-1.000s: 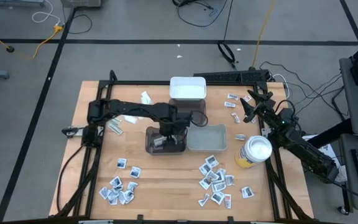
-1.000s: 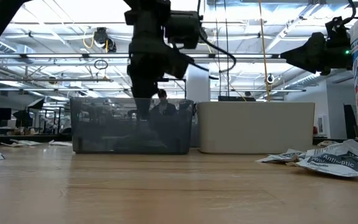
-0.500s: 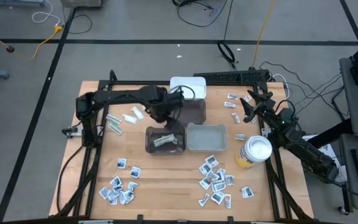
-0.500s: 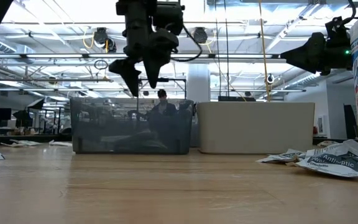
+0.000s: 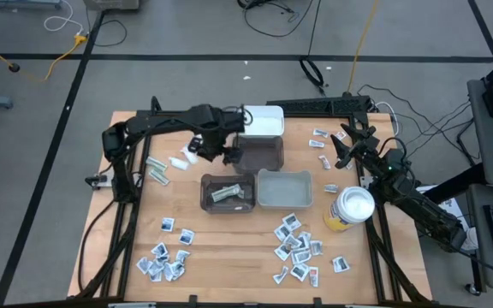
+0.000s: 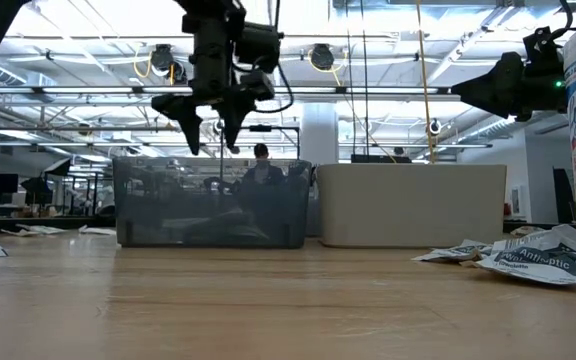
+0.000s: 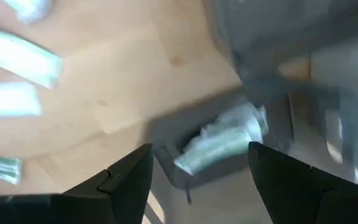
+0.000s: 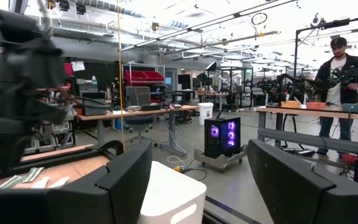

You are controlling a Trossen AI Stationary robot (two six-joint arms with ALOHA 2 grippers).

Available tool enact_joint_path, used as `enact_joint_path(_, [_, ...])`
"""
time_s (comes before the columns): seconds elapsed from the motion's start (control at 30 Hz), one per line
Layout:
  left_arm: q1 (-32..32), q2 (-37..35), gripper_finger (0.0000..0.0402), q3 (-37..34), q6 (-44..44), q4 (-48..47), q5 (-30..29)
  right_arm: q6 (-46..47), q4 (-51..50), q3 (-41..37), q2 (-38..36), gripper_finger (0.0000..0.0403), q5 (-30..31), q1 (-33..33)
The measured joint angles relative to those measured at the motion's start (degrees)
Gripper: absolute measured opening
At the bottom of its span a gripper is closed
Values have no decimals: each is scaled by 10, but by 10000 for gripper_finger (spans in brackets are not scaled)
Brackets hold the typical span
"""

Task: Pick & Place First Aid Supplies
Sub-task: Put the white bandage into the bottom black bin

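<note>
My left gripper [image 5: 212,151] [image 6: 211,140] hangs open and empty above the table, pointing down, just far-left of a dark bin [image 5: 205,195]. A white-green packet [image 5: 227,193] [image 7: 222,140] lies flat on the dark bin's floor. Narrow strip wrappers [image 5: 157,171] [image 7: 17,59] lie on the wood to the gripper's left. Square sachets lie in loose heaps near the front left [image 5: 165,257] and front right [image 5: 298,244]. My right gripper [image 5: 342,147] [image 8: 197,186] waits open at the far right, pointing roughly level.
A second dark bin [image 5: 262,152], a white bin [image 5: 259,120] and a clear bin [image 5: 285,190] stand around the first. A yellow canister with a white lid [image 5: 349,208] stands at the right. A few packets [image 5: 319,141] lie far right. A person [image 8: 337,81] stands in the room beyond.
My left gripper has risen out of the dark bin and gone toward the table's far-left, rolling about its own axis as it went. The packet stays lying in the bin.
</note>
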Motion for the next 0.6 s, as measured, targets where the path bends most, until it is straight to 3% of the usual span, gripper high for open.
enact_joint_path(0.6, [196,0,268,0,70,-15,-9,0,0,0,0,263,0,0])
